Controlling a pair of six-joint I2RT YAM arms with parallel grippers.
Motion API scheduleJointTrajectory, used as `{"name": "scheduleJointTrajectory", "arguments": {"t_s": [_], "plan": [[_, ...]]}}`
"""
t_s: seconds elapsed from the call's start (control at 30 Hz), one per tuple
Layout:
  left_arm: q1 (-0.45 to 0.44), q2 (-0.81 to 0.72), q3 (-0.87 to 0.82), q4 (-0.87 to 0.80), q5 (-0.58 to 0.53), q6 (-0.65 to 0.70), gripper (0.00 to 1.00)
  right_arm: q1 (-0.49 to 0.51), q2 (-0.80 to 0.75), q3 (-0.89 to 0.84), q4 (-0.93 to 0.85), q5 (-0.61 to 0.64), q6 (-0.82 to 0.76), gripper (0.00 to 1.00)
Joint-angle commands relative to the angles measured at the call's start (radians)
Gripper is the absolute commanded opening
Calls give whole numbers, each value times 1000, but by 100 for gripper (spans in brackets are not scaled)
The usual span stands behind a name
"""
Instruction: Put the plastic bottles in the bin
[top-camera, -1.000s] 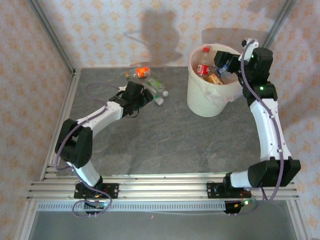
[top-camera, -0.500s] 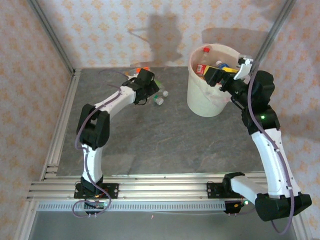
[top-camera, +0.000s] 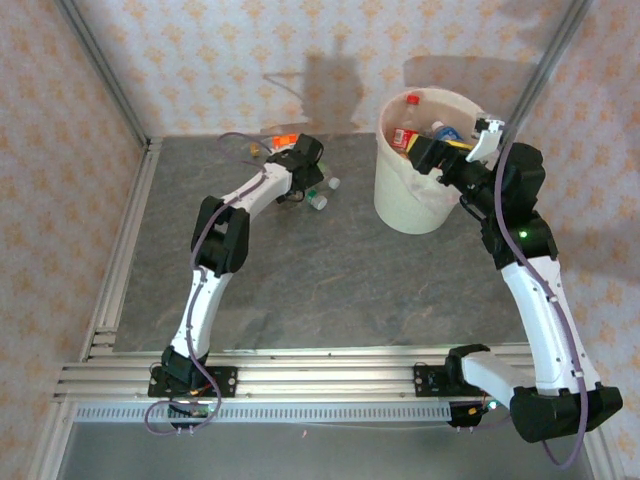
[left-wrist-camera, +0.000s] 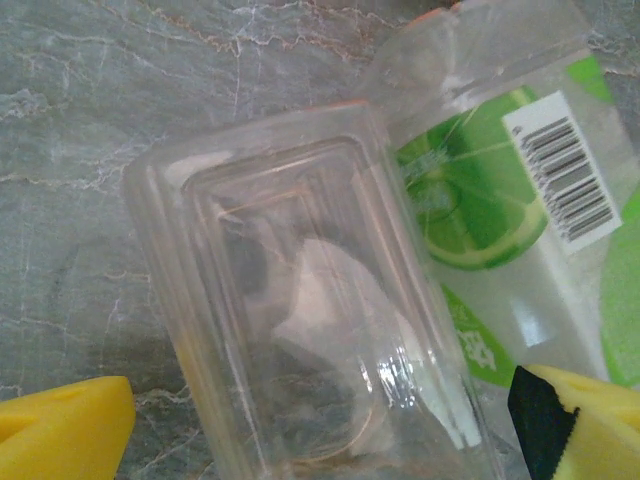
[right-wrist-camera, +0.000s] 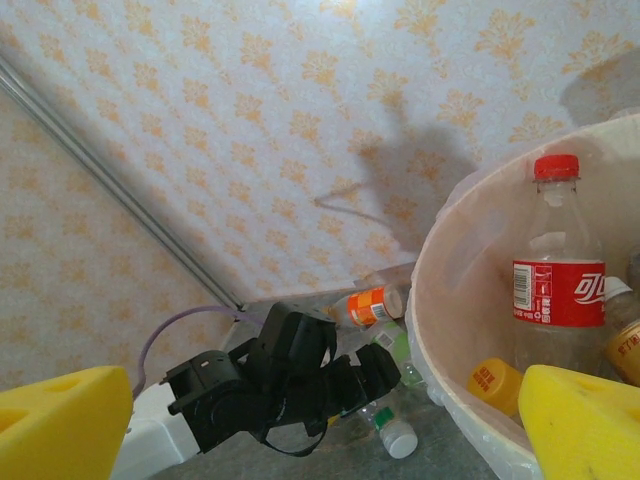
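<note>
Where it lies on the table (left-wrist-camera: 120, 80), a clear bottle (left-wrist-camera: 300, 320) sits between the yellow fingers (left-wrist-camera: 65, 425) of the left claw (left-wrist-camera: 320, 428). The fingers stand wide apart, one on each side, and neither visibly presses on the bottle. A green-labelled bottle (left-wrist-camera: 500, 200) rests against it, toward the claw's right finger. An orange-labelled bottle (top-camera: 283, 142) lies just beyond this claw. The right claw (right-wrist-camera: 322, 425), well apart from the left, hangs at the rim of the bin (top-camera: 400, 205) with its fingers spread and nothing between them. Ahead of its right finger, inside the bin, stand a red-labelled bottle (right-wrist-camera: 558, 290) and a yellow cap (right-wrist-camera: 492, 378).
</note>
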Motion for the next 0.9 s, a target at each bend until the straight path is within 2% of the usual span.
{"name": "scheduleJointTrajectory", "arguments": {"t_s": [0.0, 0.2, 0.6, 0.87], "plan": [[8, 3, 40, -71, -36, 11, 95, 7, 1, 4, -9, 14, 13, 99], [0, -108, -189, 63, 3, 24, 89, 7, 13, 5, -10, 20, 14, 99], [-30, -339, -549, 204, 85, 82, 82, 7, 42, 7, -18, 23, 36, 99], [-47, -315, -591, 206, 101, 126, 79, 7, 49, 15, -20, 25, 36, 99]]}}
